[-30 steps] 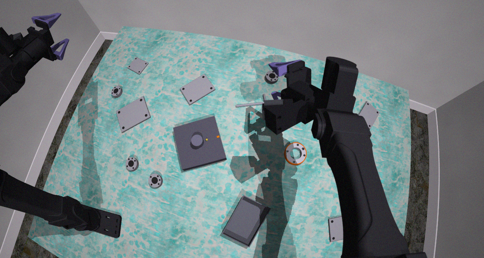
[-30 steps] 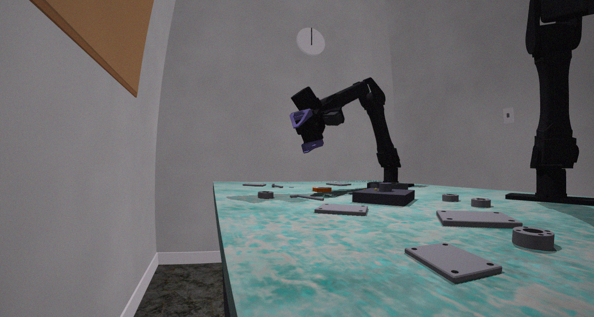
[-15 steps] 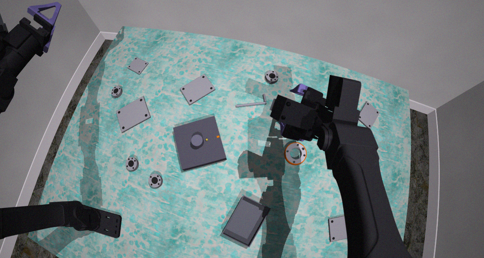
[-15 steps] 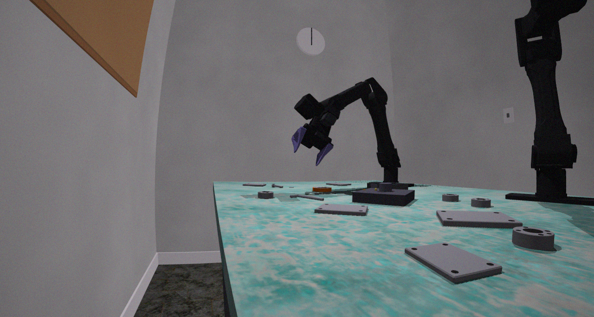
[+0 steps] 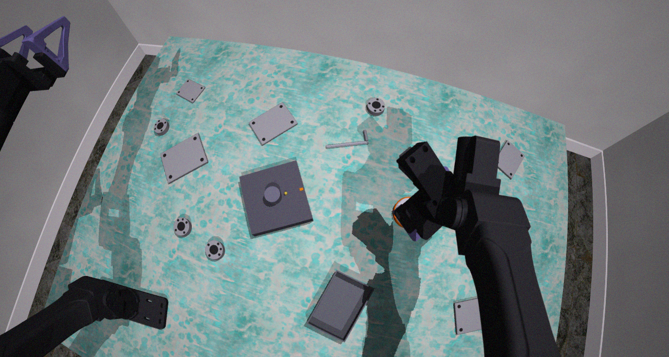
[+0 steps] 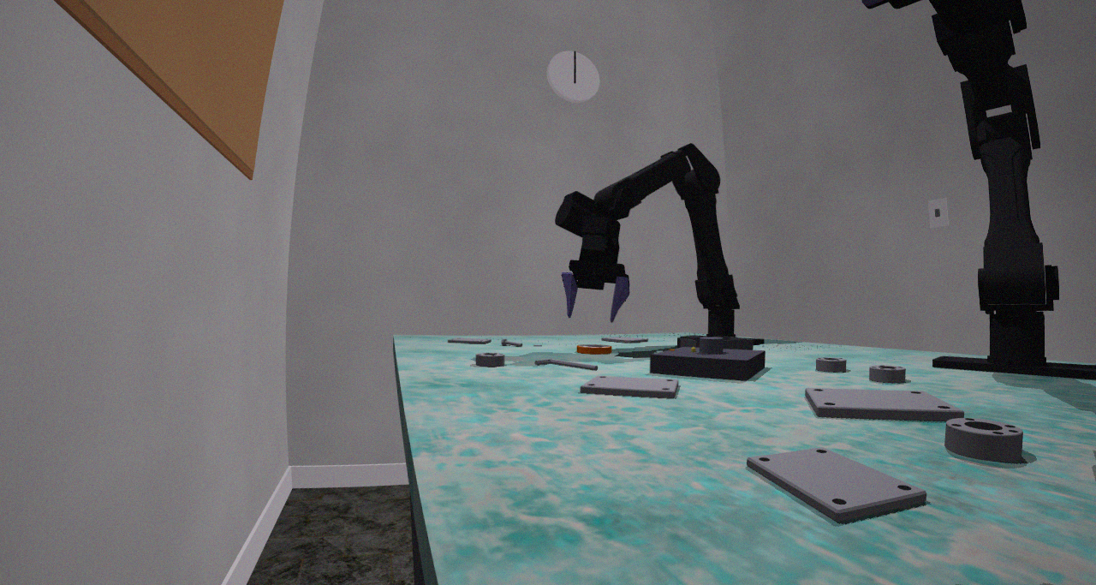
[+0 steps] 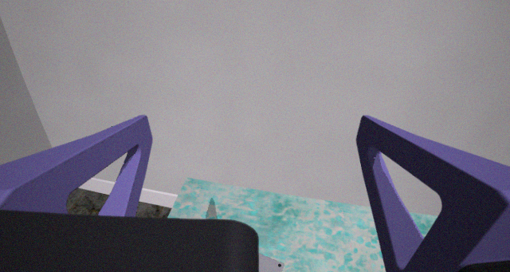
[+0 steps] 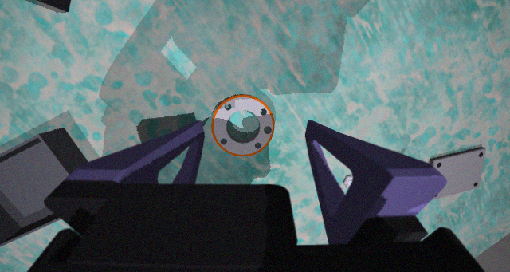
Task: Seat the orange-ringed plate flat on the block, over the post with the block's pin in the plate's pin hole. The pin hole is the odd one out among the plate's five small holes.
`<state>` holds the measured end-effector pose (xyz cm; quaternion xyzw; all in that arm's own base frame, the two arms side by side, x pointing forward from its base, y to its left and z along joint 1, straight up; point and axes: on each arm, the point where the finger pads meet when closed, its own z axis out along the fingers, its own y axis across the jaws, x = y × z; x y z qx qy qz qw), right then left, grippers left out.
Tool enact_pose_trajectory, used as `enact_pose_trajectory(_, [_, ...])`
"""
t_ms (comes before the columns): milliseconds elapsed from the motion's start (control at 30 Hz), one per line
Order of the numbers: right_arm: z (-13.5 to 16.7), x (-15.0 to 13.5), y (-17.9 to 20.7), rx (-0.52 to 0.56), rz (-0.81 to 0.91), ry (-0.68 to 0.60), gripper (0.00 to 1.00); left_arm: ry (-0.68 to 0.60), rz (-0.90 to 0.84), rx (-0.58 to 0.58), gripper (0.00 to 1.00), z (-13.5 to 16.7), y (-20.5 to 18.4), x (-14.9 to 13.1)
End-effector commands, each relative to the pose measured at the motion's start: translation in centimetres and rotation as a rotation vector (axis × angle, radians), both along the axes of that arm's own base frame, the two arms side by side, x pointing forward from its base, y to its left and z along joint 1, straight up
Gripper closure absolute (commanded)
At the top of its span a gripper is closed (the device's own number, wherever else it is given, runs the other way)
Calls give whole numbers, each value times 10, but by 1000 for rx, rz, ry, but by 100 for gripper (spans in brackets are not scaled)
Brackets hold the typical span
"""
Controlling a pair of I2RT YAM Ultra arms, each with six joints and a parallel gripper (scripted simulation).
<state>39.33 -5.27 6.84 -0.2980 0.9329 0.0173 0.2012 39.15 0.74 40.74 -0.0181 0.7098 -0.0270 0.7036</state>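
Note:
The orange-ringed plate lies flat on the table, a grey disc with a big centre hole and five small holes. In the top view only its orange edge shows from under the right arm. My right gripper hangs open and empty above the plate, fingers pointing down; it also shows in the exterior view, well above the plate. The dark block with its round post and small yellow pin sits mid-table, left of the plate. My left gripper is open and empty, raised high off the table's far left.
Several grey rectangular plates and plain grey flanges lie scattered about. A thin L-shaped rod lies behind the block. A dark tray sits near the front. The left arm's base is at the front left.

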Motion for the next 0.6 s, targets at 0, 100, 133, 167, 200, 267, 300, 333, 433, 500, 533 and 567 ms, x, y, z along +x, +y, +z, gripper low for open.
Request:
enact_pose_trajectory(0, [-2,-16,-9,32,-214,150,20,15,54,124,0,-7,1,-10])
enact_pose_trajectory(100, [14,-17,-13,29,-225,110,20,-23,39,121,0,6,-5,-18])
enact_pose_trajectory(133, [19,-13,-6,27,-192,86,20,-28,34,105,0,8,-6,-17])
enact_pose_trajectory(167, [17,-10,-5,29,-169,78,20,-65,28,82,0,23,-7,-20])
enact_pose_trajectory(200, [15,-15,-11,37,-178,93,20,-106,20,59,0,38,-8,-24])
enact_pose_trajectory(267, [15,-15,-9,38,-175,93,20,-106,13,58,0,38,-10,-24])
enact_pose_trajectory(300, [14,-15,-4,37,-163,97,20,-100,30,57,0,36,-4,-22])
enact_pose_trajectory(333, [16,-13,-3,35,-160,89,20,-93,30,57,0,33,-3,-20])
enact_pose_trajectory(433, [16,-14,-3,34,-159,89,20,-45,25,57,0,18,-3,-11])
enact_pose_trajectory(500, [16,-14,-3,34,-159,89,20,-45,25,57,0,18,-3,-11])
enact_pose_trajectory(533, [5,-19,-4,37,-164,116,20,-64,11,56,0,22,-9,-20])
enact_pose_trajectory(567, [-1,-25,-2,29,-154,115,20,-73,6,57,0,27,-10,-22])
